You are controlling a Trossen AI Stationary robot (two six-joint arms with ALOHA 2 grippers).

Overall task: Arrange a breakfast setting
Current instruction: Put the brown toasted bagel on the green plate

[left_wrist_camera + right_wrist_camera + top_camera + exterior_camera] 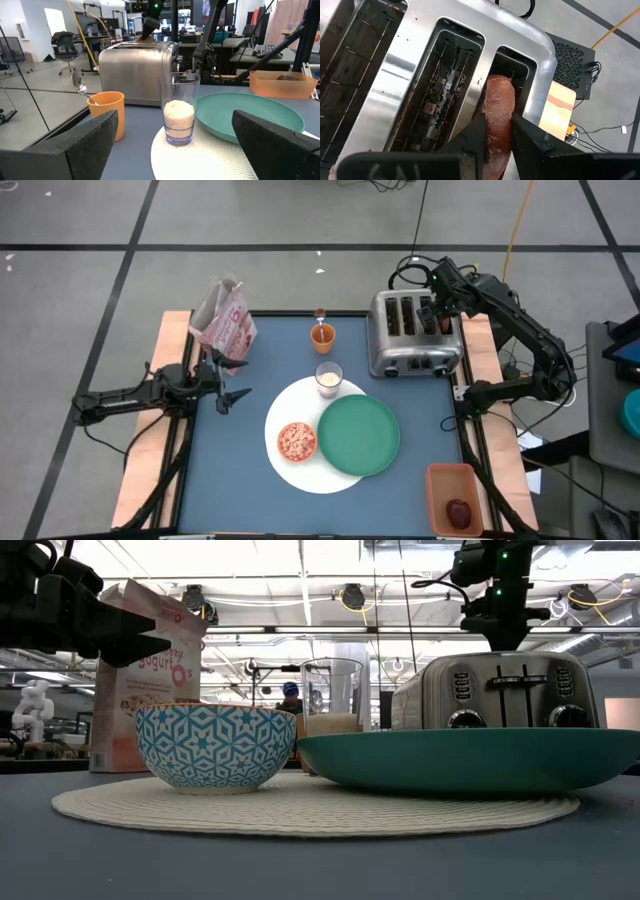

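Observation:
My right gripper [440, 315] stands over the silver toaster [415, 330] and is shut on a brown bagel [499, 110] that stands in an end slot. My left gripper [232, 395] is open and empty at the table's left, pointing at the milk glass [178, 107]. The glass [329, 378], a bowl of cereal [296, 442] and the green plate [358, 435] rest on the white round plate [315, 475]. The orange cup [322, 335] holds a spoon [80, 86]. The dark red fruit [458, 513] lies in an orange bin. My right gripper pinches the bagel between its two fingers [470, 140], one on each broad face of the upper part [497, 127] that sticks out of the slot. The fingers come from above, pointing down. The bagel stands on edge with its lower part inside the slot [512, 62].
A pink cereal box [225, 320] stands at the far left, just behind my left gripper. The orange bin [452, 495] sits on the table's near right corner. The toaster's other slots [447, 80] are empty. Bare blue table lies to the near left [220, 490].

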